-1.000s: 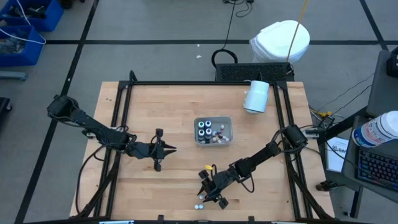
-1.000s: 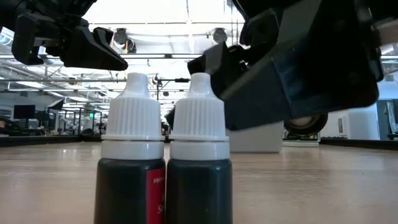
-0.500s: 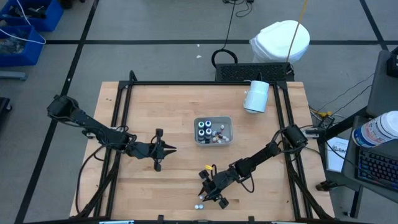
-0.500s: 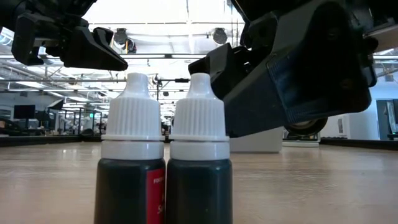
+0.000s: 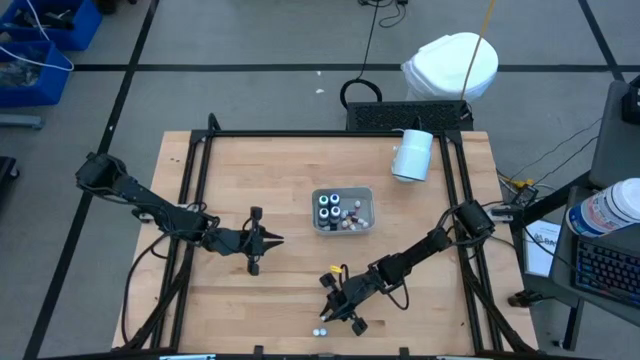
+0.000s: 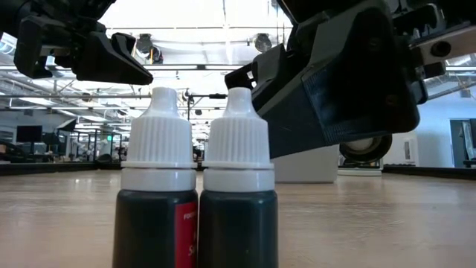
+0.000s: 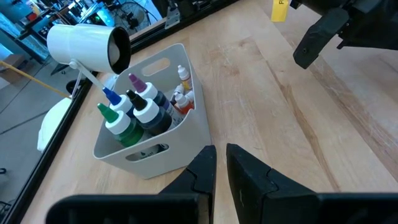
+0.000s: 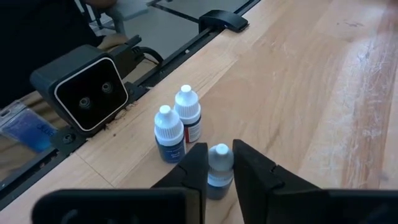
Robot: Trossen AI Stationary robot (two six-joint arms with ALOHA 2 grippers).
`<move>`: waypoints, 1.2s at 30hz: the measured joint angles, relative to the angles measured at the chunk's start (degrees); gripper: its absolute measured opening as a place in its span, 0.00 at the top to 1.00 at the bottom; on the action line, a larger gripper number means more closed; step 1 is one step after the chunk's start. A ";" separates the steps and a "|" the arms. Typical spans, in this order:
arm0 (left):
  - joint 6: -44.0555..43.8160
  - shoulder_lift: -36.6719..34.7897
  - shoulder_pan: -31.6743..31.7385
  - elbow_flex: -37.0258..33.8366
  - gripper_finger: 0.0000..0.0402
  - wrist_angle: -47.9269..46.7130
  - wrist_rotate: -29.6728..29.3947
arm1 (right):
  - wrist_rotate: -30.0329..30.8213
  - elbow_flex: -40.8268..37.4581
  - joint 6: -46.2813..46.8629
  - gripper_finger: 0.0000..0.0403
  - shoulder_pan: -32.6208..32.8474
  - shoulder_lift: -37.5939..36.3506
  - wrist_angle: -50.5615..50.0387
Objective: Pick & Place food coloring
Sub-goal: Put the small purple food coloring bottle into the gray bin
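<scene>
Looking down from the high view, the wooden desk [image 5: 260,180] is filling the middle of the frame. A grey tray [image 5: 343,211] is sitting near the center, holding little food coloring bottles [image 5: 328,207]. A white cylinder [image 5: 411,154] is lying in the upper right. The left claw [image 5: 270,240] is waiting left of center, its fingers nearly together and holding nothing. The right claw [image 5: 330,312] is hanging low in the frame, just beside two tiny bottles [image 5: 319,331] at the bottom edge. In the low view, two dark bottles with white ribbed caps [image 6: 197,186] are standing side by side, touching, in the lower left of the frame, and a big dark arm part [image 6: 342,74] is filling the upper right. In the left wrist view, the tray [image 7: 180,149] is sitting in the middle left, full of bottles with green, blue, purple and white tops [image 7: 134,112], and the cylinder [image 7: 87,46] is lying in the upper left. In the right wrist view, the right claw [image 8: 219,171] is squeezing a small bottle with a white cap [image 8: 219,163] between its fingers [image 8: 194,168], low in the center. Two more bottles [image 8: 177,124] are standing just above it, close to a black camera box [image 8: 84,93] at the left.
</scene>
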 joint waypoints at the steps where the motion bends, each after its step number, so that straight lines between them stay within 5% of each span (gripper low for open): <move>1: 0.00 0.01 0.00 0.00 0.88 0.01 0.00 | 0.00 0.02 0.00 0.89 0.00 -0.01 -0.19; 10: -0.03 0.00 0.00 0.00 0.88 -0.10 0.00 | 1.87 0.02 -1.09 0.89 0.03 -3.41 -6.88; 21: -0.20 0.00 0.00 0.00 0.88 -0.47 0.01 | 35.79 -0.72 -1.87 0.89 1.55 -25.06 -30.08; 24: -0.20 0.00 -0.02 0.00 0.88 -0.48 0.02 | 39.07 -4.57 -1.81 0.89 1.55 -29.94 -30.98; 31: -0.21 0.01 0.00 0.00 0.88 -1.17 0.00 | 39.38 -19.89 -0.48 0.89 0.70 -39.65 -18.03; 36: -0.20 0.00 0.00 0.00 0.88 -1.29 -0.02 | 48.44 -27.28 -0.49 0.89 -0.90 -42.07 -2.28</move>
